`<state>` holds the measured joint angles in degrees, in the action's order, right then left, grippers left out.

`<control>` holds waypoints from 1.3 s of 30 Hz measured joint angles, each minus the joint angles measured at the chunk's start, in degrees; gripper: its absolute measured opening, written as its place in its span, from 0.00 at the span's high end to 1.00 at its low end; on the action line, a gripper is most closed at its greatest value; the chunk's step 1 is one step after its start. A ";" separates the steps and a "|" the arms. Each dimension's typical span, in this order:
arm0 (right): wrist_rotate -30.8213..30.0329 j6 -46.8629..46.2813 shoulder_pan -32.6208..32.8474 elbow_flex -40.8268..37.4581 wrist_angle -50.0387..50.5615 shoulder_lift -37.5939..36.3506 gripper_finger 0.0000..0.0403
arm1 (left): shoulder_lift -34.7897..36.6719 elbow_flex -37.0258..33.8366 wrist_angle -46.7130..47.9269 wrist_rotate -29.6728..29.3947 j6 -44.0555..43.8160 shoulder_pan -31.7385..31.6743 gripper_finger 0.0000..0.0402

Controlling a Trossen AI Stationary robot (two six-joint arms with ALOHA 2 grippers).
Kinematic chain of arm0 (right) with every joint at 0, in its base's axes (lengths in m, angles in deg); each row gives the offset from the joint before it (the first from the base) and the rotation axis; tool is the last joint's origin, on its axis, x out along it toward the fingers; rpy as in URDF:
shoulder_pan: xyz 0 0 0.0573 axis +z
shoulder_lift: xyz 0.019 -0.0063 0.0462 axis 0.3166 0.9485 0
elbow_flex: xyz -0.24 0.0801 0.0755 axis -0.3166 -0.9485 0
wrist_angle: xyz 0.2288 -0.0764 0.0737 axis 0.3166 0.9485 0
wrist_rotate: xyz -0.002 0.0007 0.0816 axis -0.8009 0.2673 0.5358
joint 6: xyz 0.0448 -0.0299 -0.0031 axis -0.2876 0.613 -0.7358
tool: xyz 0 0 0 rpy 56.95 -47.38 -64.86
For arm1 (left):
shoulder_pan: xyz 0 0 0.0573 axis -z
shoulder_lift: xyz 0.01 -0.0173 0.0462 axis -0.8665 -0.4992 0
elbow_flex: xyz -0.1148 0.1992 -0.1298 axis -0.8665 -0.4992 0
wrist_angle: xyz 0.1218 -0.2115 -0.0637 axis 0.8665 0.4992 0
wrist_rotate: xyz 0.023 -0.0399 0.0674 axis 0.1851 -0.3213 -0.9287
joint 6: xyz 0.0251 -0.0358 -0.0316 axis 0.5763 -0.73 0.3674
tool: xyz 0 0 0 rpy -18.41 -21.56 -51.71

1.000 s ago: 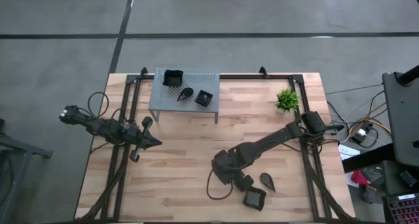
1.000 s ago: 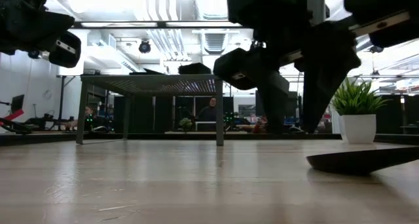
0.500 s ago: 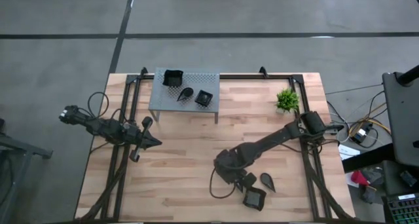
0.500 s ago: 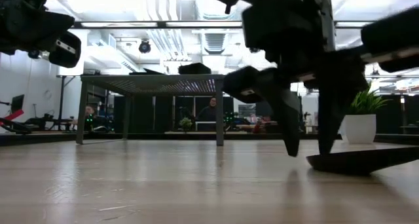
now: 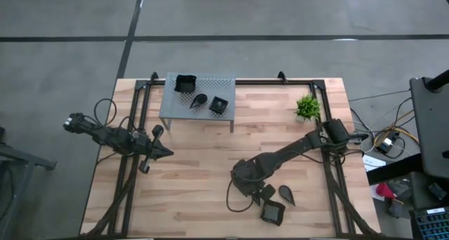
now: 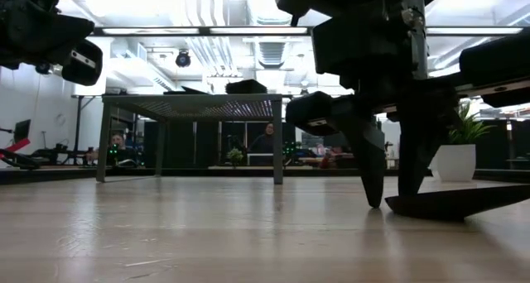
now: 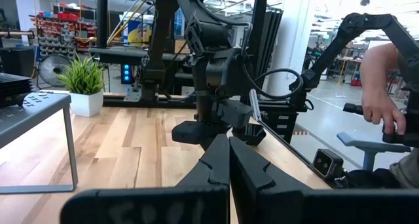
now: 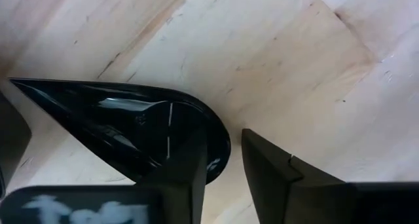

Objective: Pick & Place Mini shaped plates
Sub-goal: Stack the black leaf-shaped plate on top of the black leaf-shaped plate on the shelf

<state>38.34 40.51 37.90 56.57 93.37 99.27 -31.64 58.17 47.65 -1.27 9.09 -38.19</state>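
From above, the right gripper (image 5: 269,191) has dropped lower right onto the small black teardrop-shaped plate (image 5: 286,193); low down, its open fingers (image 6: 370,171) now reach the wooden table (image 6: 207,225); its wrist shows one finger inside the rim (image 8: 219,145), so a grab looks near.

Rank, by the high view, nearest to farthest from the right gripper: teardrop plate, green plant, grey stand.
Right gripper:
1. Teardrop plate, right beside it, near the table's front edge.
2. Green plant, back right.
3. Grey stand, back left.
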 joint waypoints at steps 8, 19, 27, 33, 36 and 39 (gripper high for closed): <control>-0.16 -0.27 -0.16 0.41 0.71 0.01 0.89 | 0.00 0.00 0.00 0.01 0.00 0.01 1.00; 0.15 -5.71 -3.07 0.87 1.47 0.10 0.98 | 0.01 0.00 0.00 0.01 0.00 0.00 1.00; -0.13 -14.11 -6.98 0.87 1.13 -1.03 0.98 | 0.00 0.00 0.00 0.01 0.00 0.00 1.00; -0.13 -22.04 -10.46 0.87 0.53 -3.45 0.98 | -0.01 0.00 -0.01 0.00 0.00 0.02 1.00; -0.13 -27.95 -12.26 0.87 -0.57 -5.20 0.98 | 0.01 0.00 -0.01 -0.01 0.00 0.00 1.00; -0.09 -33.26 -13.89 0.87 -2.09 -7.15 0.98 | -0.01 0.00 0.00 0.00 0.00 0.00 1.00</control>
<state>38.25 7.25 24.01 57.45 91.29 92.11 -31.65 58.17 47.64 -1.27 9.09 -38.19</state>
